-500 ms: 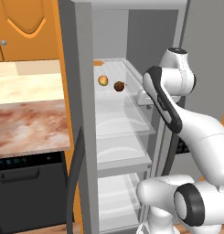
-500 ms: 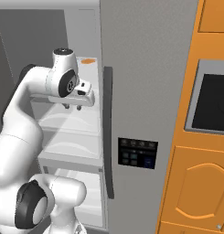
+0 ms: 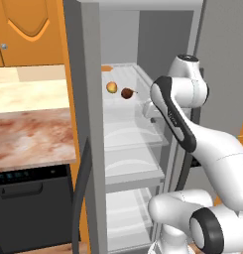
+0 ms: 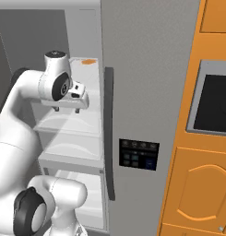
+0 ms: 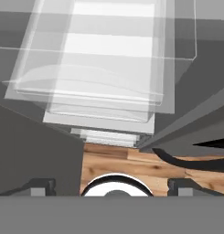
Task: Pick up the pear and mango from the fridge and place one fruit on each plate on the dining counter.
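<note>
Inside the open fridge (image 3: 88, 49), the yellow-orange mango (image 3: 111, 87) and the dark reddish-brown pear (image 3: 127, 93) lie side by side on an upper glass shelf. My gripper (image 4: 66, 109) hangs to the right of the pear and a little lower. It points down with its jaws open and nothing between them. In the hand view the clear shelves and drawers appear above the fingertips. The plates and the dining counter are out of view.
A marbled counter (image 3: 29, 124) with a black dishwasher (image 3: 29, 198) under it stands left of the fridge. The open fridge door's dark handle (image 3: 82, 183) hangs low in front. A closed fridge door (image 4: 146, 69) and orange cabinets with a wall oven (image 4: 211, 101) stand to the right.
The hand has shifted slightly lower and further in over the fridge shelves. The jaws stay open, and the pear has rolled slightly.
</note>
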Available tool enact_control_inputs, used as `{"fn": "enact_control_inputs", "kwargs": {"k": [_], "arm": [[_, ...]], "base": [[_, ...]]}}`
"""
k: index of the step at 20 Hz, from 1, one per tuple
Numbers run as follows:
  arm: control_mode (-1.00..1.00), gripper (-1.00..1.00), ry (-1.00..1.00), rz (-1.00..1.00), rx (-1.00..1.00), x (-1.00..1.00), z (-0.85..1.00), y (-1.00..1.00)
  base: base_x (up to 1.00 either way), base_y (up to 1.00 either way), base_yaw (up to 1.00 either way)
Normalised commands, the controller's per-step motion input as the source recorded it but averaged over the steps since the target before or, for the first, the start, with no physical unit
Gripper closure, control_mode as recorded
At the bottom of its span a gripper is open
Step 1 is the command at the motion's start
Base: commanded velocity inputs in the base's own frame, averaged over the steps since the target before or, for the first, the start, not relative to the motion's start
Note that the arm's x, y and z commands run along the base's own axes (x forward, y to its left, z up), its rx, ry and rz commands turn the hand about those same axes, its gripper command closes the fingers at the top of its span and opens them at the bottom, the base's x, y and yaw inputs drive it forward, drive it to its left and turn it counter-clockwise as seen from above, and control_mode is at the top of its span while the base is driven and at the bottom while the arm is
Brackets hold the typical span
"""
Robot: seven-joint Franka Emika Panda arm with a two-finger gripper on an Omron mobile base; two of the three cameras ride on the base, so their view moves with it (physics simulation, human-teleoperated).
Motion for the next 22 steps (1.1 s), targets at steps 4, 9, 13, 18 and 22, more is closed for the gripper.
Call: {"fn": "enact_control_inputs", "kwargs": {"k": [4, 9, 13, 18, 22], "arm": [[-1.0, -1.0, -0.1, 0.01, 0.0, -0.07, 0.08, 0.4], [-1.0, -1.0, -0.18, -0.02, 0.0, -0.01, 0.17, 0.25], [-1.0, -1.0, -0.1, -0.07, 0.01, -0.02, 0.32, 0.25], [-1.0, -1.0, -0.11, 0.0, 0.0, 0.28, 0.4, 0.12], [-1.0, -1.0, -0.02, 0.01, 0.01, 0.27, 0.69, 0.0]], "base": [[0.0, 0.0, 0.0], [0.0, 0.0, 0.0], [0.0, 0.0, 0.0], [0.0, 0.0, 0.0], [0.0, 0.0, 0.0]]}}
